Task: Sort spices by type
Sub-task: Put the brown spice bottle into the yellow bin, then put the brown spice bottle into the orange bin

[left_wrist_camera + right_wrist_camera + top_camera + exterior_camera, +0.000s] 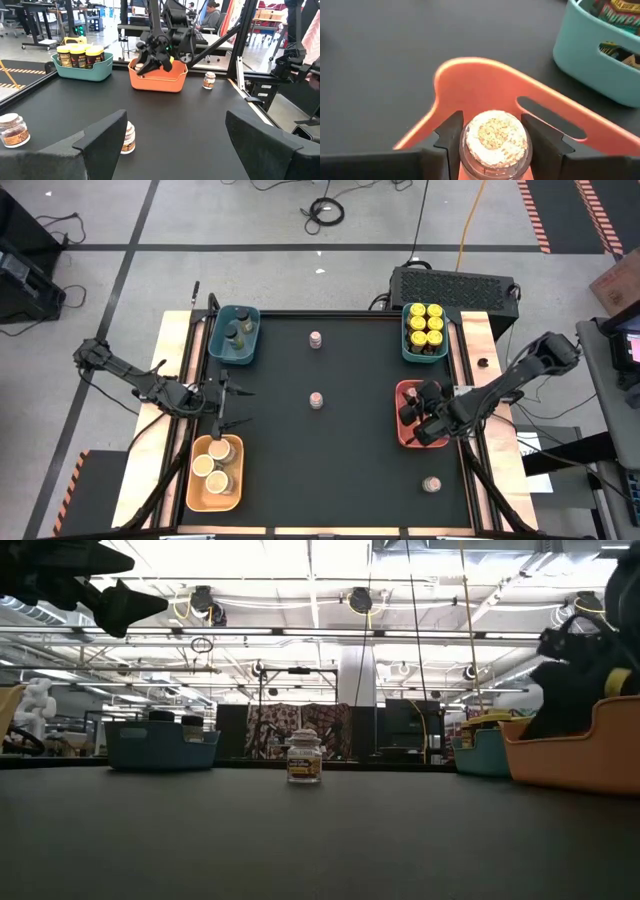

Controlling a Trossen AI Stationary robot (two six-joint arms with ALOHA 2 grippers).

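Right gripper (492, 145) clamped on pinkish-lidded jar (495, 136) above red tray (403, 392), table 3 o'clock. Left gripper (240, 405) spread wide, empty, table 9 o'clock.

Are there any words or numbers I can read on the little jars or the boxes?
No text can be read.
Yellow-lidded jars in the teal tray: labels too blurred.
Small jar mid-table: label too small.
Jar in the right gripper: no label shows.
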